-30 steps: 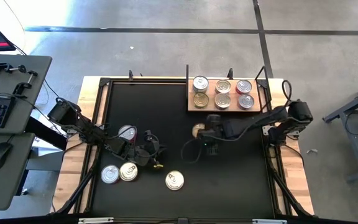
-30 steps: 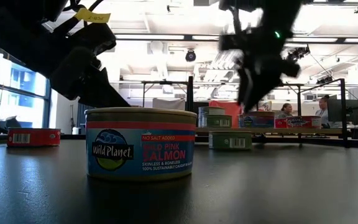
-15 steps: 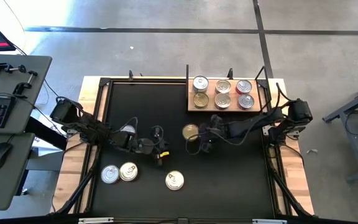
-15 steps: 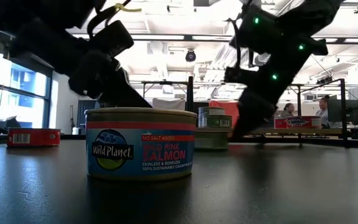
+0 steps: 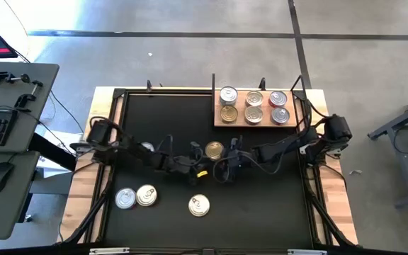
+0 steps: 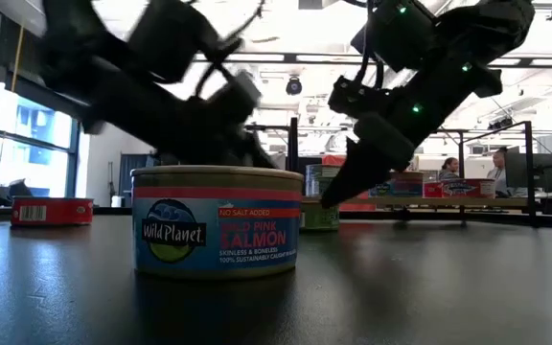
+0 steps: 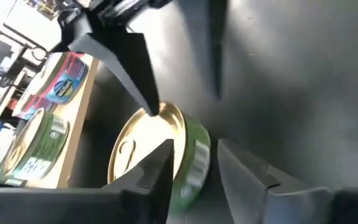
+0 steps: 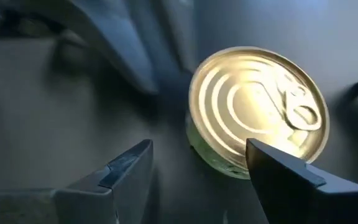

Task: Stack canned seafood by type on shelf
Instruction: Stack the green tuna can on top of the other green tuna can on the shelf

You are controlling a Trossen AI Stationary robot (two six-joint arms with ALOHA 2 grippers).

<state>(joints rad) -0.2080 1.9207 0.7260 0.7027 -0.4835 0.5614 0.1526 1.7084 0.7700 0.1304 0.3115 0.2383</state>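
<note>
Partly masked by crossing arms from above: gold-lidded, green-sided can [image 5: 214,149] mid-mat, just below shelf [image 5: 258,121]. Left gripper [image 7: 194,165] parted, near its rim without clamping. Right gripper [image 8: 194,165] spread, empty, beside it.

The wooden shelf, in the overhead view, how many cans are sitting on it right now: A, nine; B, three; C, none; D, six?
D: the high view shows six cans on the wooden shelf, in two rows of three.
</note>
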